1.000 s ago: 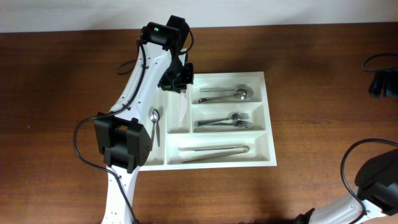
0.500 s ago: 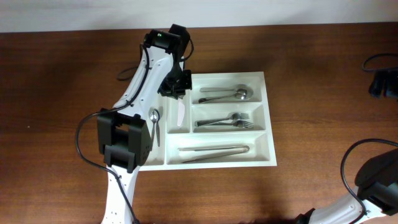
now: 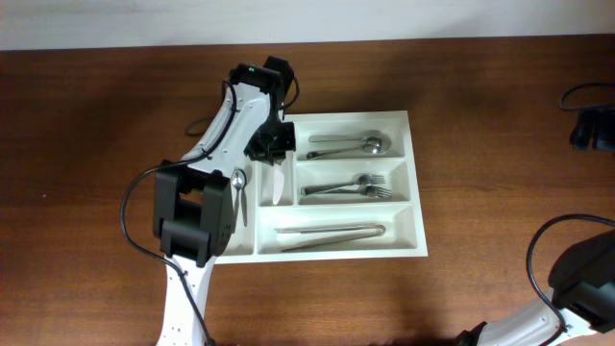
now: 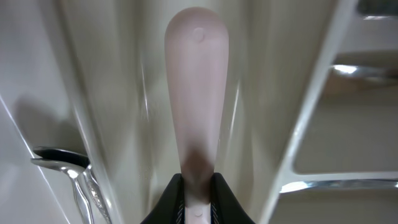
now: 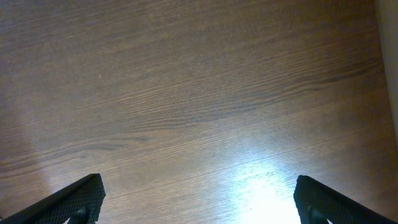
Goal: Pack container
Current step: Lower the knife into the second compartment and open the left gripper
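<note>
- Container (image 3: 415, 183), the white tray, is lying flat on the table (image 3: 86, 144). Its long axis is running left to right in the overhead view, and the two narrow compartments are sitting at its left end.
- A spoon (image 3: 238, 187) is resting in the container's leftmost narrow compartment.
- The left gripper (image 3: 272, 154) is staying clamped on a pale utensil (image 3: 277, 183). Over the last second it has been sliding toward the container's near edge. The utensil is now lying along the second narrow compartment, rounded end toward that edge. I am judging that only the release is remaining.
- The right gripper (image 5: 198, 199) is waiting well off the container's right side, fingers wide apart over bare wood.
</note>
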`<state>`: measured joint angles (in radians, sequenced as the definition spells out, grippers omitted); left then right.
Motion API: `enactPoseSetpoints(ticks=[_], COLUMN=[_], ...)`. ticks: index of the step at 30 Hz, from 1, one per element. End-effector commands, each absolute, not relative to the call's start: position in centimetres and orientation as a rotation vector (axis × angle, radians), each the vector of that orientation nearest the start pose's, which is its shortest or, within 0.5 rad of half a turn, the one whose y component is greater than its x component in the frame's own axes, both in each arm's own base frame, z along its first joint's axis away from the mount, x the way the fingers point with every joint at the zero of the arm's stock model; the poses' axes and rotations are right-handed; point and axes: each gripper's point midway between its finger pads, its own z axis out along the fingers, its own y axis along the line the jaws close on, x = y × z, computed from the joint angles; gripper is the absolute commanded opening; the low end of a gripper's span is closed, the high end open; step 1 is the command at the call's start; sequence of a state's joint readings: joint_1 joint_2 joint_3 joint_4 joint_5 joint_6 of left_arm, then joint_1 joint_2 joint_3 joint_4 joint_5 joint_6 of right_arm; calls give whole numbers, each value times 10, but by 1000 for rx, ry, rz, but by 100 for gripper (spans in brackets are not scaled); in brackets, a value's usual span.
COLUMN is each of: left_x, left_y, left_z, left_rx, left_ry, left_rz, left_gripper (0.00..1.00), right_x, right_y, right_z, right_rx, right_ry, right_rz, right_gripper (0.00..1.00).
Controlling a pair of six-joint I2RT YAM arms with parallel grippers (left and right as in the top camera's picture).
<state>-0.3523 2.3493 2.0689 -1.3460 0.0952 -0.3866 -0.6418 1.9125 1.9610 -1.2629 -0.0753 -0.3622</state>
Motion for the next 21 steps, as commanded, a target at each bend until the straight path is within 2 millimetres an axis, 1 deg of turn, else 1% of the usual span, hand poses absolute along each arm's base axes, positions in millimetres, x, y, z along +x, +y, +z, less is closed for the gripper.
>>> enactPoseSetpoints(ticks=[1,3,4,6,7,10,13,16,21], left_x=[410,411,412,416,417,422,428,438,452], left_y=[-165,-165,-166,-167,-168,-169,-171,-175,-180], left_z=[39,38,38,38,38,40,49,69,111], left_rx=[-77,-77,-76,-63,-61,-20,82,164,178], left_ry=[3237,3234,3231,3215,3208,3188,3161,3111,3027], left_rz=[-80,-82,-84,-93,-98,-111,-124,-142,-176], left_gripper=[23,40,46,71,79,82,84,86,87], right_x=[355,355,355,355,355,355,355,355,355], right_y=[-253,-253,-253,-253,-253,-253,-253,-253,-253], right_z=[205,205,205,205,205,205,205,205,205], right_rx=[389,389,389,389,389,389,389,389,389], right_ry=[2761,2761,2761,2761,2761,2761,2761,2761,2761], right_rz=[-153,-153,-153,-153,-153,-153,-153,-153,-153], right_gripper=[99,99,99,99,99,99,99,99,99])
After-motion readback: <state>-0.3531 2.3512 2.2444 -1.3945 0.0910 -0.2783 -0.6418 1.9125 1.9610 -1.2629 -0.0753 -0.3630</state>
